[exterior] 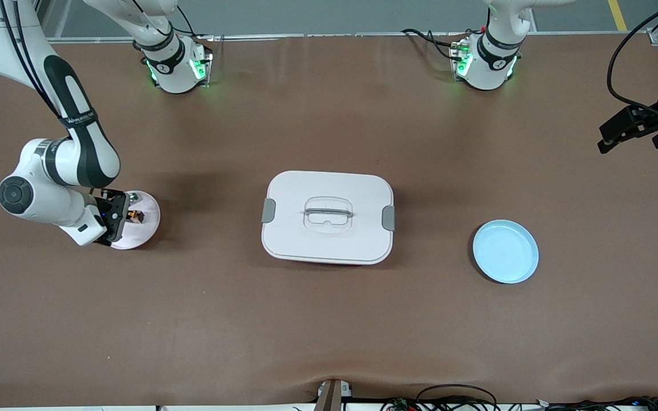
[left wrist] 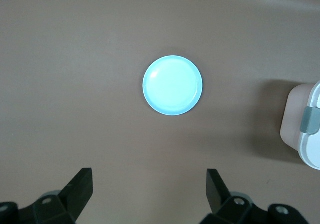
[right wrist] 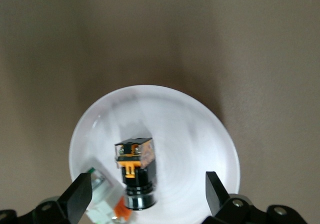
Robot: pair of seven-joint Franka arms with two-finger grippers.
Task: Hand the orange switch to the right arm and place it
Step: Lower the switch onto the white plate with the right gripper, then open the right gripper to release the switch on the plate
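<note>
Switch (right wrist: 135, 171) and right gripper (right wrist: 148, 196) are what I watch now — the switch sits on the white plate (right wrist: 200, 134) at the right arm's end of the table, and the right gripper hangs just over that plate with its fingers (right wrist: 80, 196) spread wide and nothing between them. In the right wrist view the switch stands free in the gap between the two fingers, touching neither. Its long axis runs from the black-and-orange block to the round dark barrel, and that line lies across the line joining the fingertips, so I judge the fingers flank its long sides. A small silvery-white piece (right wrist: 102, 204) with an orange speck lies on the same plate, just beside the barrel end and close to one finger; I'd mind it on any move. The right arm is plainly the nearer one. My left gripper (left wrist: 150, 194) is well apart, up over the left arm's end of the table, fingers wide and empty, waiting above the blue plate (left wrist: 173, 85). The lidded box (exterior: 328, 217) stands between the two plates. I read this as the approach for a pick; what remains is to move in and grasp the switch.
</note>
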